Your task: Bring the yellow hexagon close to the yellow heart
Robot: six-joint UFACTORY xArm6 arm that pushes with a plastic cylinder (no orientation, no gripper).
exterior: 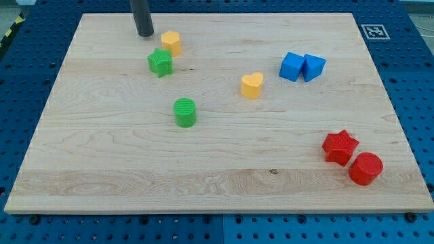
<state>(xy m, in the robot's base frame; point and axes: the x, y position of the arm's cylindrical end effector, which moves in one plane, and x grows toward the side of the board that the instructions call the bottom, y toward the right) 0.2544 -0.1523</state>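
The yellow hexagon [171, 43] sits near the view's top left of the wooden board [102, 163]. The yellow heart [251, 85] lies near the board's middle, to the right of and below the hexagon, well apart from it. My tip [145, 34] rests on the board just left of the hexagon, with a small gap between them. A green star [160, 62] lies just below the hexagon and the tip.
A green cylinder [184, 112] stands left of the heart. A blue cube [292, 66] and a blue triangular block [312, 67] touch at the upper right. A red star [340, 147] and a red cylinder [365, 168] sit at the lower right.
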